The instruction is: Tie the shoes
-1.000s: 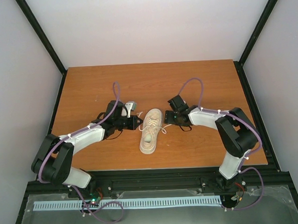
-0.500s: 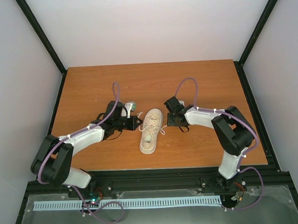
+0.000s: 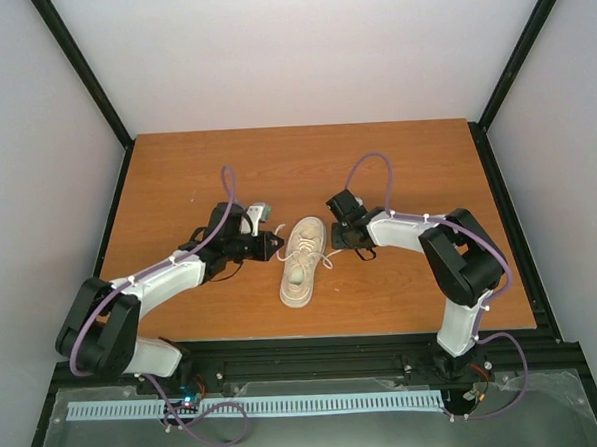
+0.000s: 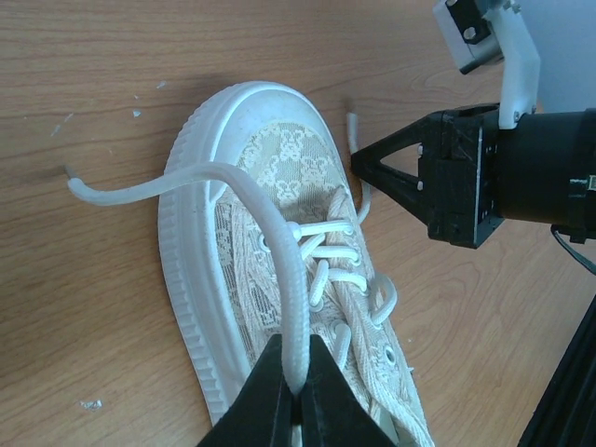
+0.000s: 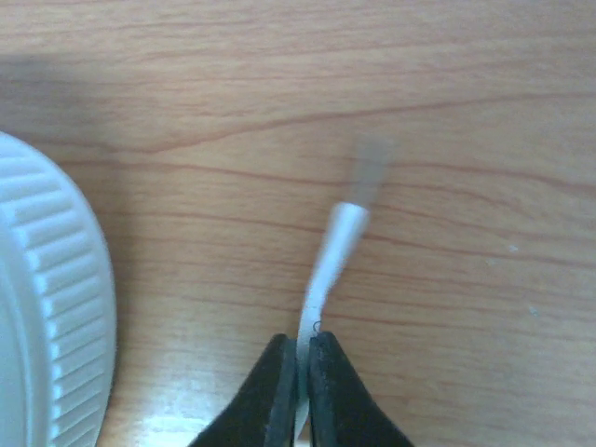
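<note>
The cream shoe (image 3: 303,261) lies mid-table with its toe pointing away from the arm bases. My left gripper (image 3: 277,243) sits at its left side, the right gripper (image 3: 332,238) at its right. In the left wrist view the left gripper (image 4: 296,352) is shut on a thick pale lace (image 4: 279,233) that arcs over the toe cap (image 4: 261,116) and ends left of the shoe. In the right wrist view the right gripper (image 5: 301,345) is shut on the other lace end (image 5: 333,244), low over the wood, beside the ribbed sole (image 5: 47,298).
The wooden table (image 3: 176,170) is fenced by black frame posts (image 3: 80,65) and pale walls. A black rail (image 3: 305,353) runs along the near edge by the arm bases. Purple cables (image 3: 228,182) loop above both wrists.
The right gripper's jaws went from wide open to shut on the lace end, and it shifted slightly left toward the shoe. The left gripper kept its hold on its lace.
</note>
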